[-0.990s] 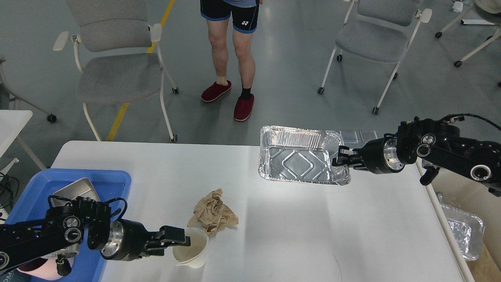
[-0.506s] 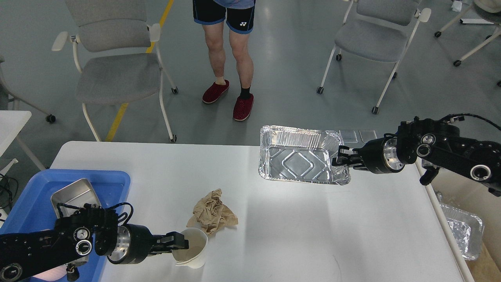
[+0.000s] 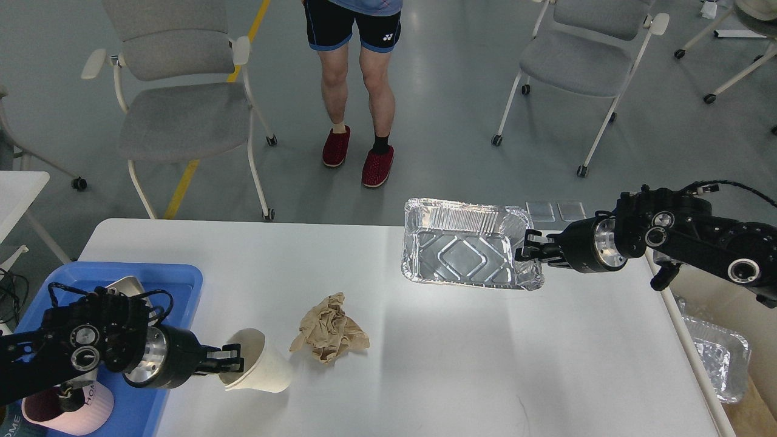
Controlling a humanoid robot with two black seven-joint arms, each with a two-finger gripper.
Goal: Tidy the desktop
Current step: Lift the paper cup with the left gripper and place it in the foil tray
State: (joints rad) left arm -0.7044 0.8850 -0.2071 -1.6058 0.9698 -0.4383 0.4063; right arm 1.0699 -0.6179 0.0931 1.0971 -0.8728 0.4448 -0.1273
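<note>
The desktop (image 3: 461, 352) is a large white tabletop. My left gripper (image 3: 230, 363) is shut on the rim of a white paper cup (image 3: 261, 370), which is tipped with its mouth toward the gripper, near the front left. A crumpled brown paper (image 3: 329, 328) lies just right of the cup. My right gripper (image 3: 527, 252) is shut on the right rim of an empty foil tray (image 3: 464, 252) and holds it over the table's far edge.
A blue plastic tray (image 3: 176, 276) at the left holds a metal tin (image 3: 124, 285) and a pink cup (image 3: 73, 409). Foil trays (image 3: 719, 358) lie below the table's right edge. A person (image 3: 358, 91) and grey chairs (image 3: 176, 109) stand beyond the table.
My left gripper has pulled the paper cup left and back toward the blue tray, tipping it onto its side. The right gripper and foil tray have barely moved.
</note>
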